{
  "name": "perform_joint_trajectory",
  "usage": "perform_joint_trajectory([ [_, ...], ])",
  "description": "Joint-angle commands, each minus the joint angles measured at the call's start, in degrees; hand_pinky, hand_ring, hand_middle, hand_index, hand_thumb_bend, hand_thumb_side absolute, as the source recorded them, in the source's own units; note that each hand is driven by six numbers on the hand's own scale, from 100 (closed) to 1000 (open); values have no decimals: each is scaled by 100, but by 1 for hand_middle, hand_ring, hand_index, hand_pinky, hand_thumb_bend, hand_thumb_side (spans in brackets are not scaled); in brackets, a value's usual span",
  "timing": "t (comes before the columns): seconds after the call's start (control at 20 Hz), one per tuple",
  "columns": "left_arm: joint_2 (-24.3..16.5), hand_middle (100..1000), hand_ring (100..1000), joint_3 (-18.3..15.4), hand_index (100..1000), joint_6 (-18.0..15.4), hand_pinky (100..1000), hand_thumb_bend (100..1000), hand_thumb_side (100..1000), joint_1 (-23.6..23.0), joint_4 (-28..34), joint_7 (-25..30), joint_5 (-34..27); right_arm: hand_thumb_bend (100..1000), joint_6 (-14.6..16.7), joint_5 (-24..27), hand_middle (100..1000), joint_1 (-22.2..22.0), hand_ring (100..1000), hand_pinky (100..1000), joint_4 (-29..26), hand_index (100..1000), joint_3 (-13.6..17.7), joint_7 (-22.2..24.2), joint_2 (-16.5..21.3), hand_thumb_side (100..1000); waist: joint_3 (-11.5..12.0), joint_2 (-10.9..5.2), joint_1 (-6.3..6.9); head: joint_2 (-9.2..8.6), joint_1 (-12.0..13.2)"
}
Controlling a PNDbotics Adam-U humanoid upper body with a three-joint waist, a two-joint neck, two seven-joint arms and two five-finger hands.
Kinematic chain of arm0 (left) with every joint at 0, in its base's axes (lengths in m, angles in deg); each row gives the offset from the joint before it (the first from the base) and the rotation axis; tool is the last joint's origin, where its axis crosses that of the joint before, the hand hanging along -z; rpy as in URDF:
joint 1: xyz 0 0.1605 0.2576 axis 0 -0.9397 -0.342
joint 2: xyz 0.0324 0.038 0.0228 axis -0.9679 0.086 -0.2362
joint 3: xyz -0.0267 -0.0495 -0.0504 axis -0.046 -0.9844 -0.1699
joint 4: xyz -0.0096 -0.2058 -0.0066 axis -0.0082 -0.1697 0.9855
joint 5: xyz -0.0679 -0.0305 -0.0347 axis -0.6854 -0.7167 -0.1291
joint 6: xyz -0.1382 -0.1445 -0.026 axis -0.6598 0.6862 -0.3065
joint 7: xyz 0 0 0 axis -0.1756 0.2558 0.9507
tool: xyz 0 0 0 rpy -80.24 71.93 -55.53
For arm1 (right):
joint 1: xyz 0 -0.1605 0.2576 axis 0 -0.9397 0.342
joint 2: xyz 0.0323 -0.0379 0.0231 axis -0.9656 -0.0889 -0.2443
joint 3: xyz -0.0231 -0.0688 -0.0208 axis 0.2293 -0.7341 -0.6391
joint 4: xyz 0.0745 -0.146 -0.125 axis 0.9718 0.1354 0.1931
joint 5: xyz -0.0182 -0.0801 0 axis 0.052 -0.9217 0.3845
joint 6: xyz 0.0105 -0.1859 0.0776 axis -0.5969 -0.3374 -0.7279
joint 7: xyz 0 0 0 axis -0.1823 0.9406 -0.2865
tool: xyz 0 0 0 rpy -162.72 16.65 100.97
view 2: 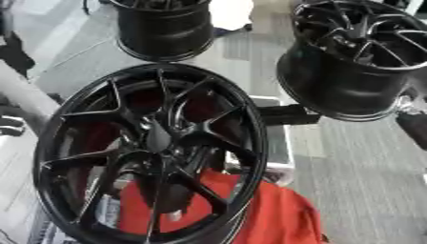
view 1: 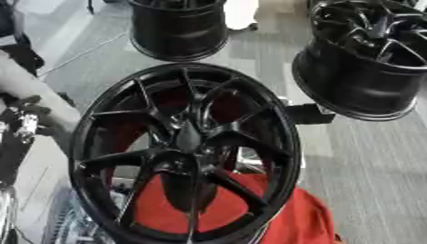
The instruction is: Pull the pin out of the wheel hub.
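Wheel hub point(view 1: 185, 152) stands tilted at near centre over red cloth point(view 1: 288, 219), pin not discernible. Left hand point(view 1: 18, 121) (dark, at the left edge) shows no readable finger state; right hand is partly in view at the right edge. Best approach: locate the pin, then pull straight along its axis.

No readable text, label, brand, number or sign anywhere on the wheel hub point(view 1: 185, 152) or around it.
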Motion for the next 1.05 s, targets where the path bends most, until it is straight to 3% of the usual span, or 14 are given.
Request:
perform_joint_trajectory([
  [0.05,-48,645,609,2,844,-20,573,100,727,51,110,4,-20,100,233,443,773,101,705,678,-362,860,-161,-26,-34,357,7,-51,23,-3,-12],
  [0.4,-15,645,610,33,844,-38,573,100,727,67,136,36,-50,100,633,1219,763,123,688,675,-657,861,-636,370,-391,360,30,-27,36,-18,-65],
  [0.75,5,645,610,62,844,-53,573,100,727,92,161,67,-72,100,744,1346,764,190,687,674,-594,869,-1062,1047,-756,362,53,-3,33,-96,-125],
  [1.05,-2,643,610,65,844,-67,572,100,727,98,177,98,-84,100,779,1311,763,185,685,677,-476,869,-1119,1175,-883,363,82,6,19,-129,-130],
])
